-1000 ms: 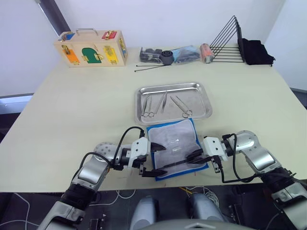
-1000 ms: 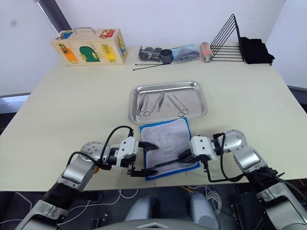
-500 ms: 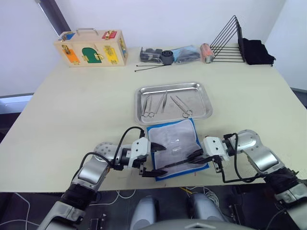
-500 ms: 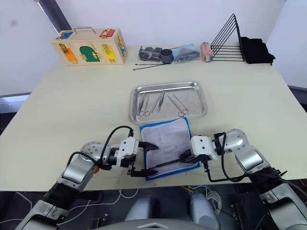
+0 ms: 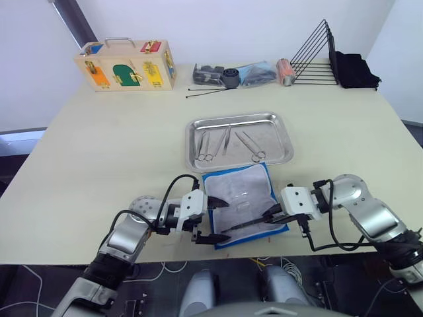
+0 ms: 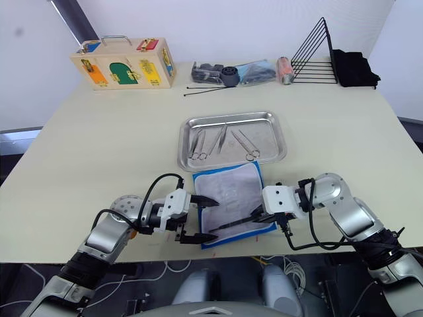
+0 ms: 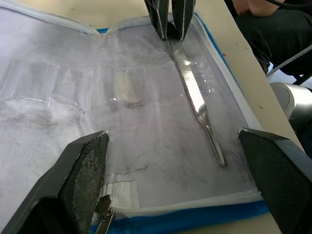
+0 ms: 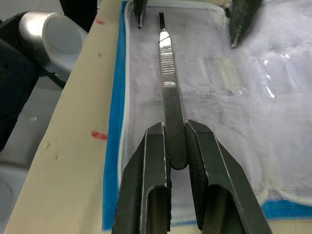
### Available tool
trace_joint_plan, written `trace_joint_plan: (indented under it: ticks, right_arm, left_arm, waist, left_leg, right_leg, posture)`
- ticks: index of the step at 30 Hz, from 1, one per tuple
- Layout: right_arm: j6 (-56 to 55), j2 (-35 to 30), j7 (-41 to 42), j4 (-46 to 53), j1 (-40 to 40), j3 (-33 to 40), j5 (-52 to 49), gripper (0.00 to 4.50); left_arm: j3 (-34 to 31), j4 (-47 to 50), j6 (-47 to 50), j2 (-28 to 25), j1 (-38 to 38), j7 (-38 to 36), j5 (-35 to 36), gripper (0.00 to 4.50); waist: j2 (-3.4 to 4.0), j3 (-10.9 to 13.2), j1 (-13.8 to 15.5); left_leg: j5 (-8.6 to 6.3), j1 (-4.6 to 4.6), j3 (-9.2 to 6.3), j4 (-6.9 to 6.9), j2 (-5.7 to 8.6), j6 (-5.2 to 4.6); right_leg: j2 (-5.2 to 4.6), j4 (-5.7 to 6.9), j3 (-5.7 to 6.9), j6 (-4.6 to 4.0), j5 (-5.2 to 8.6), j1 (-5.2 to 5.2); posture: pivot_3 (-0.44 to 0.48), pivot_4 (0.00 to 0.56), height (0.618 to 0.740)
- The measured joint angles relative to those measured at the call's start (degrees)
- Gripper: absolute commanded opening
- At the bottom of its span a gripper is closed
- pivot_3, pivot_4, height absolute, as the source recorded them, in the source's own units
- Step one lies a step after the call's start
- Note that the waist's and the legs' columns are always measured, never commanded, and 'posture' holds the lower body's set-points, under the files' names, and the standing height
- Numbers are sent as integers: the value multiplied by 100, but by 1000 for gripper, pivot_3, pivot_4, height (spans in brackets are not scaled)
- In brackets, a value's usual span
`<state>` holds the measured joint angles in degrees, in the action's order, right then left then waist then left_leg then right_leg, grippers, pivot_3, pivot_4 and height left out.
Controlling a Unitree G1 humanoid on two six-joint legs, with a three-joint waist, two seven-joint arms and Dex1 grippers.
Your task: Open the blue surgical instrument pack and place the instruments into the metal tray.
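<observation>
Your right gripper is clamped on a slim silver scalpel handle with a ribbed grip, over the near edge of the blue surgical instrument pack, which lies open with its grey lining up just in front of the metal tray. Your left gripper sits spread wide at the pack's left edge. Three instruments lie in the tray.
</observation>
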<state>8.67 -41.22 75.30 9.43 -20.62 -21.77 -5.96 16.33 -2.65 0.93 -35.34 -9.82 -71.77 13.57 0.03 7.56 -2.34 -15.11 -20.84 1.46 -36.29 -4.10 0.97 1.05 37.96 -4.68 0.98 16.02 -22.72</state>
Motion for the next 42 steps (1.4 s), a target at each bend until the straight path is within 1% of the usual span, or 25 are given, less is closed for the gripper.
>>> trace_joint_plan:
  ticks: [8,19,34,42]
  right_arm:
    - [-73,-344,64,68,-26,50,4,89]
    - [-321,-815,196,53,-17,297,-38,89]
    - [-416,-1474,515,-161,171,1055,-424,89]
    - [-246,-1431,518,-266,166,1489,-950,89]
  left_arm:
    - [2,-1,-19,0,0,-2,-1,4500]
    - [3,-1,-25,0,0,-1,-1,4500]
    - [4,-6,-31,1,-5,-5,-1,4500]
    - [3,-7,-31,1,-6,-25,-1,4500]
  waist:
    - [-1,2,1]
    - [-1,6,2]
    - [2,9,2]
    - [2,10,1]
  left_leg:
    - [0,-1,1,0,0,0]
    - [0,-1,2,0,0,0]
    - [0,0,5,0,1,0]
    - [0,0,5,0,1,0]
  right_leg:
    - [0,-1,0,0,0,0]
    - [-1,-1,0,0,0,0]
    - [-2,-1,-2,0,0,0]
    - [-1,-1,-2,0,0,0]
  posture:
    - [0,150,740]
    - [0,150,740]
    - [0,150,740]
    - [0,150,740]
